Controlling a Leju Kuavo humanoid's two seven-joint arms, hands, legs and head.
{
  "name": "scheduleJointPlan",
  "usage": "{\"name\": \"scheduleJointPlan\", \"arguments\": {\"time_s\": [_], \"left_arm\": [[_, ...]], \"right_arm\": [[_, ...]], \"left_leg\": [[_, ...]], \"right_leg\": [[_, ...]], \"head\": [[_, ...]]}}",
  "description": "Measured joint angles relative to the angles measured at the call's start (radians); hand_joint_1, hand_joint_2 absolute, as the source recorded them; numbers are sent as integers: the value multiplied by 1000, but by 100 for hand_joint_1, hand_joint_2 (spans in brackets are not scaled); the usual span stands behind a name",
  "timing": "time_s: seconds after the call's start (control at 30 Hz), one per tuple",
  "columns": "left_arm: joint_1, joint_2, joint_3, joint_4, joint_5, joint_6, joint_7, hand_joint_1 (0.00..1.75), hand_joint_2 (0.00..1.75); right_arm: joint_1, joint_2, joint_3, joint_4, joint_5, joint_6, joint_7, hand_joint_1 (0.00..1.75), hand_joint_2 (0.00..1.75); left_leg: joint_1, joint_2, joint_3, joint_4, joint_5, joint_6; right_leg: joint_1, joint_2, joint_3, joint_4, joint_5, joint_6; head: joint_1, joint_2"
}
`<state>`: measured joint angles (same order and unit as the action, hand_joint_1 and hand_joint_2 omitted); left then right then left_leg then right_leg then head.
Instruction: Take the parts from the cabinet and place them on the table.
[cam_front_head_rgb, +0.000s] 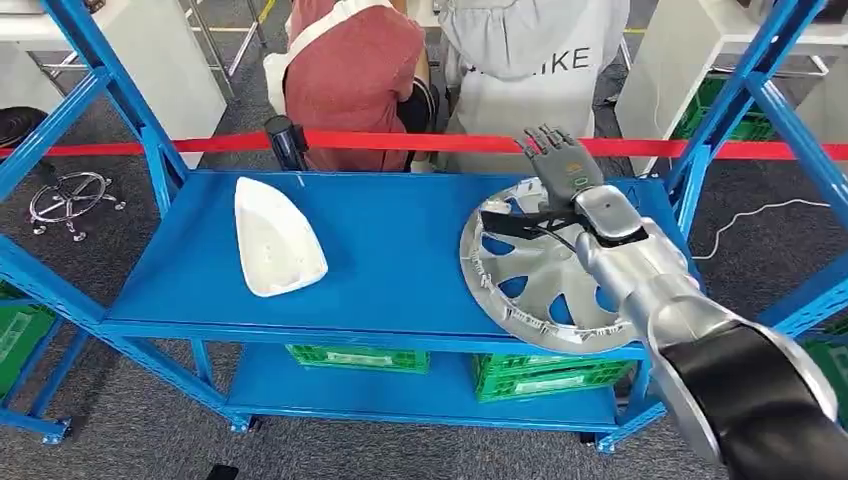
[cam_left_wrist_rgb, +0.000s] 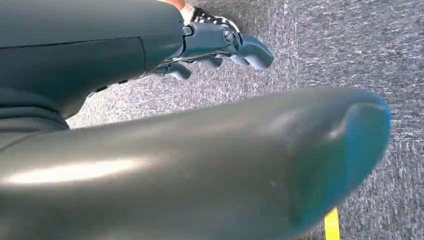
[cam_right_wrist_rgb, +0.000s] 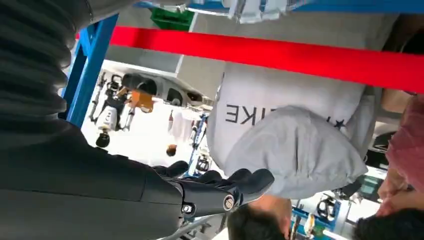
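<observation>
Fingers (cam_front_head_rgb: 548, 143) of our right hand (cam_front_head_rgb: 562, 165) stretched released above the hubcap (cam_front_head_rgb: 530, 270), poised to grasp it; our left hand (cam_left_wrist_rgb: 220, 47) hung open, holding nothing, over carpet. The white cover (cam_front_head_rgb: 272, 240) lay well left of the hubcap.

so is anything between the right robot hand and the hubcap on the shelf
Nothing visible. The right robot hand is already over the far rim of the silver hubcap on the blue shelf. The white part lies well off to the side, out of the way.
</observation>
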<state>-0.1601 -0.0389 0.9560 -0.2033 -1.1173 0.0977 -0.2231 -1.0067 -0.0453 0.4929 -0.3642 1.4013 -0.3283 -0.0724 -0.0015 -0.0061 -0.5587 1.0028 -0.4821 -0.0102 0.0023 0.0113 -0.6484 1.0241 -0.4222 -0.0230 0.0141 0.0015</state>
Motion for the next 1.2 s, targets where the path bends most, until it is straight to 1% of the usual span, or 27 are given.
{"name": "scheduleJointPlan", "arguments": {"time_s": [0.03, 0.1, 0.17, 0.3, 0.37, 0.5, 0.6, 0.73, 0.83, 0.9, 0.97, 1.03, 1.07, 1.2], "left_arm": [[4, 0, 0, 0, 1, 0, -5, 0, 0], [8, 0, 1, 0, 4, -1, -9, 0, 0], [11, 0, 4, 0, 14, -1, -11, 0, 0], [15, 0, 6, 0, 20, -19, -10, 0, 0], [14, 0, 7, 0, 20, -26, -7, 0, 0], [17, 0, 7, 0, 31, -40, -4, 0, 0], [18, 0, 7, 0, 33, -40, -3, 0, 0], [23, 0, 7, 0, 35, -46, -6, 0, 0], [23, 0, 7, 0, 34, -56, -11, 0, 0], [23, -3, 7, 0, 30, -64, -11, 0, 0], [22, -6, 7, 0, 27, -68, -10, 0, 0], [21, -9, 7, 0, 23, -72, -6, 0, 0], [21, -10, 7, 0, 19, -74, -1, 0, 0], [17, -14, 7, 0, 18, -75, 11, 0, 0]], "right_arm": [[16, -11, -2, -9, -10, -21, -9, 0, 175], [55, -32, -13, -31, -22, -55, -18, 0, 175], [91, -46, -18, -56, -29, -68, -11, 0, 175], [132, -63, -26, -92, -28, -62, 24, 0, 175], [147, -70, -28, -111, -26, -62, 30, 0, 175], [195, -97, -42, -178, -22, -69, 24, 0, 175], [255, -119, -51, -278, -37, -63, 2, 0, 175], [361, -153, -76, -496, -73, -10, -24, 0, 175], [409, -179, -84, -631, -99, 50, -49, 0, 175], [421, -207, -88, -717, -121, 94, -69, 0, 175], [415, -233, -89, -770, -147, 129, -92, 0, 175], [393, -259, -88, -813, -193, 184, -132, 0, 175], [370, -270, -85, -831, -221, 215, -147, 0, 175], [261, -311, -57, -885, -304, 307, -164, 0, 175]], "left_leg": [[0, 0, 1, -1, 0, -5], [1, 0, 3, -2, -1, -6], [1, 0, 4, -2, -2, -7], [1, 1, 5, -2, -2, -7], [0, 1, 6, -2, -2, -7], [0, 0, 7, -2, -2, -7], [0, 0, 9, -2, -4, -4], [0, -1, 9, -2, -5, -4], [0, 0, 10, -2, -6, -4], [-1, 0, 10, -2, -6, -4], [-1, 0, 10, -2, -6, -3], [-2, 0, 9, -2, -6, -3], [-3, 0, 8, -2, -6, -3], [-3, 1, 11, -2, -6, -2]], "right_leg": [[0, 0, 1, 0, 0, -1], [0, 0, 4, 0, -2, -1], [0, 0, 4, 0, -2, -1], [-1, 1, 5, 0, -3, -1], [-1, 0, 6, -1, -3, -1], [-2, -2, 9, -1, -4, 1], [-3, -2, 10, -1, -4, 2], [-3, -3, 11, -1, -6, 4], [-3, -2, 11, -1, -6, 4], [-4, -2, 11, -1, -7, 4], [-4, -2, 12, -1, -7, 4], [-5, -2, 12, -1, -6, 4], [-6, -2, 12, -1, -6, 5], [-7, -2, 12, -1, -6, 5]], "head": [[0, 0], [0, 0], [0, 0], [0, 0], [0, 0], [0, 0], [0, 0], [0, 0], [0, 0], [0, 0], [0, 0], [0, 0], [0, 0], [0, 0]]}}
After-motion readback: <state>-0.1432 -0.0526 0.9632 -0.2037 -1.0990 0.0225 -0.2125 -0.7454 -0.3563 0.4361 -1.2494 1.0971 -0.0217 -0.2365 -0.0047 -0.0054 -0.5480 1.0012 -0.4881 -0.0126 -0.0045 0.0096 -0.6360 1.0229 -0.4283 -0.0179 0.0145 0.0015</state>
